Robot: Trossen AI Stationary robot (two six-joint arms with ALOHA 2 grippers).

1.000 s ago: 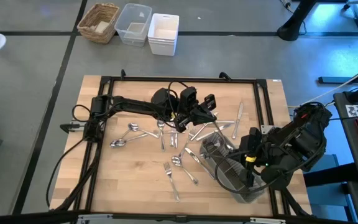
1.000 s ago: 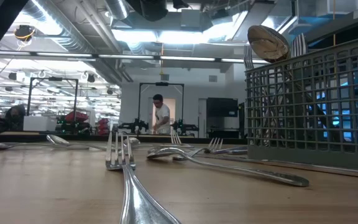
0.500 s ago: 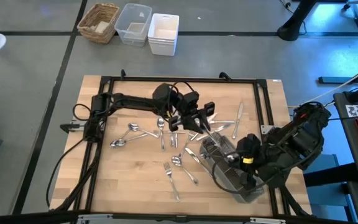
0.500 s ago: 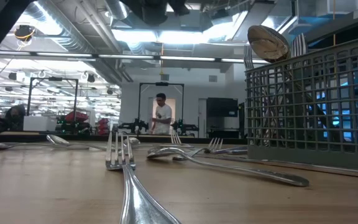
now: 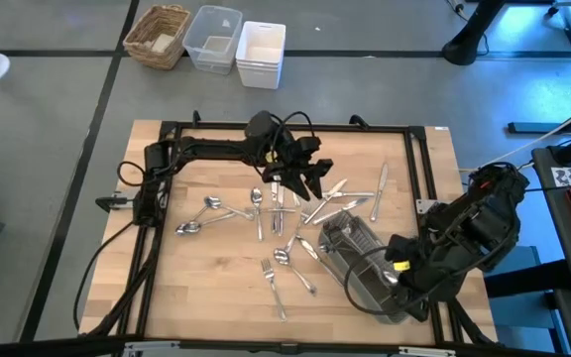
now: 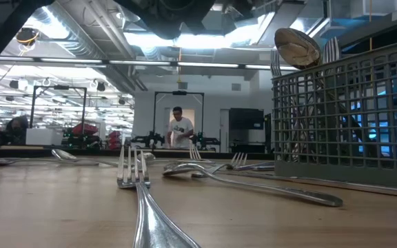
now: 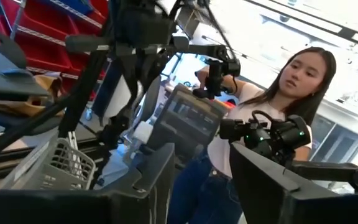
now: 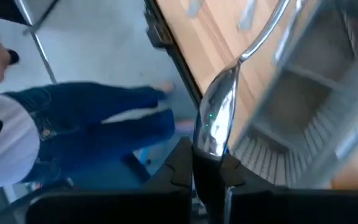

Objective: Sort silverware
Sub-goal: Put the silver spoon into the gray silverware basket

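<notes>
Right gripper [image 8: 207, 163] clamped on a spoon [image 8: 219, 112] beside the grey caddy [image 5: 360, 260], at its near right corner. Left gripper [image 5: 305, 178] raised beyond the caddy, fingers [image 7: 263, 180] spread apart, nothing between them. Silverware [image 5: 278, 260] scattered over the wooden table [image 5: 206, 288] left of the caddy; a few pieces standing inside it

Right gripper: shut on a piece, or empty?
Shut on a spoon. In the right wrist view the right gripper pinches the spoon's bowl between its fingers, handle pointing toward the grey caddy.
</notes>
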